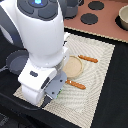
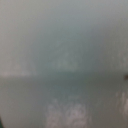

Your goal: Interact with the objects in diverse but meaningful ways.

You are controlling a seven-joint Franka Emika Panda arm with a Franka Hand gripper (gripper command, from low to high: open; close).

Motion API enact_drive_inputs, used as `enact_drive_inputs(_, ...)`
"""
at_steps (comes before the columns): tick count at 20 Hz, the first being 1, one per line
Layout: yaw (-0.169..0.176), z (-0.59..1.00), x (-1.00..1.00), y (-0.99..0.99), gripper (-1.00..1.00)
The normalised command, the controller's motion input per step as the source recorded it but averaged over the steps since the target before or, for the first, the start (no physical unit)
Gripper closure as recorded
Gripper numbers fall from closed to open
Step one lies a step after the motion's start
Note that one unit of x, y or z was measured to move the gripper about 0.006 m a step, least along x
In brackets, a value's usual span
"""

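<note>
Arm (image 1: 42, 45) sat low over the mat (image 1: 100, 60).
You couldn't tell the gripper's state; lift slowly, keeping clear of the sticks (image 1: 88, 59).

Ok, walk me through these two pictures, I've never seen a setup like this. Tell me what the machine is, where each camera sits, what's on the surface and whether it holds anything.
The big white machine is a robot arm, bent low over a pale striped mat. The sharper picture comes from a camera standing off the arm. The foggy grey-green one comes from a camera on its wrist, too close to something to show anything clearly. On the mat lie a tan round disc and two orange sticks. A dark pan peeks out behind the arm. The jaws are hidden, so I cannot tell if anything is held.
</note>
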Motion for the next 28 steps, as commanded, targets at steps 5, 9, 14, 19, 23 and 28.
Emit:
enact_drive_inputs(5,-0.018,0.81,0.40,-0.13,-1.00)
enact_drive_inputs(9,0.006,1.00,0.45,0.29,-1.00)
enact_drive_inputs(14,0.084,0.76,0.37,0.80,-1.00)
enact_drive_inputs(19,0.114,0.06,0.02,0.78,-1.00)
enact_drive_inputs(23,0.073,-0.17,-0.21,0.80,-1.00)
enact_drive_inputs(28,0.011,-0.17,-0.48,0.77,-1.00)
